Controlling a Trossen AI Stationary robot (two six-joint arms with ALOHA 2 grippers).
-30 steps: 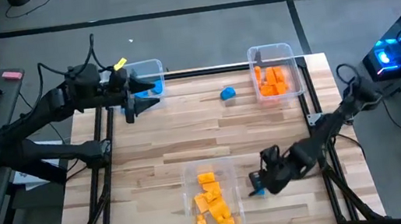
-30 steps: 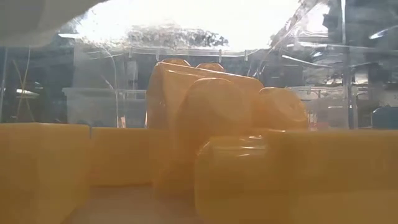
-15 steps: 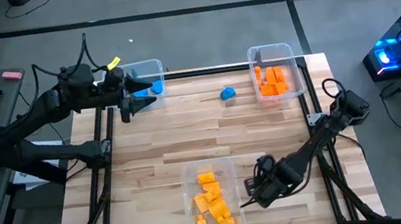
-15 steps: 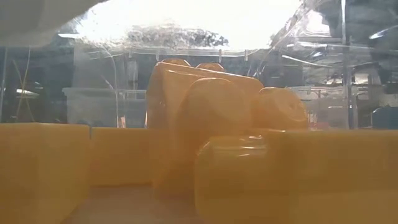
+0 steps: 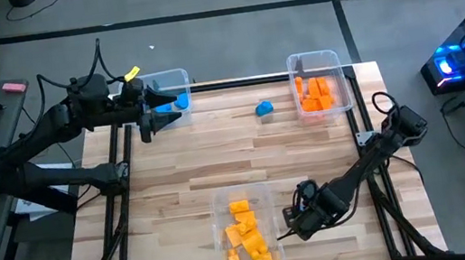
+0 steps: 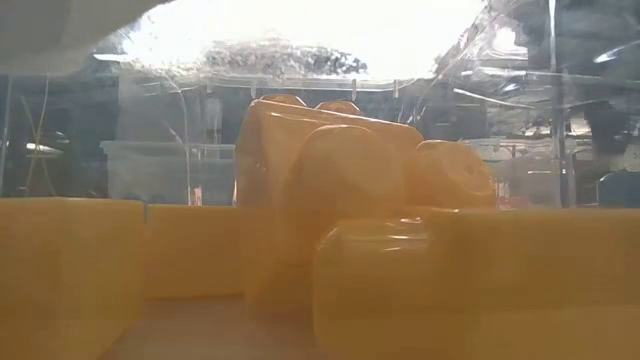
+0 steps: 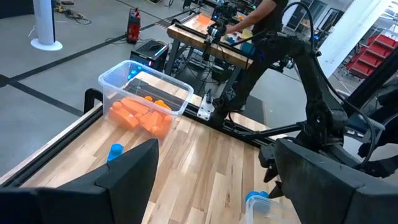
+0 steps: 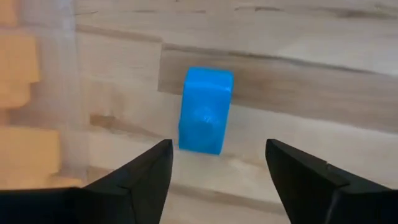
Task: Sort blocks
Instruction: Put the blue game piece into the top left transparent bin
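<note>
3 bins [image 5: 318, 61]; 1 loose blue block [image 5: 264, 107] mid-table; 1 more by R gripper [image 5: 294, 227]

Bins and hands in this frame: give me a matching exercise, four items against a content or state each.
Items:
1. back-left bin
2. back-right bin
3. near bin
4. right hand

States:
A. yellow-orange blocks
B. open, before a blue block lying on the table
C. blue blocks
D. orange blocks

Pairs: 1-C, 2-D, 3-A, 4-B
</note>
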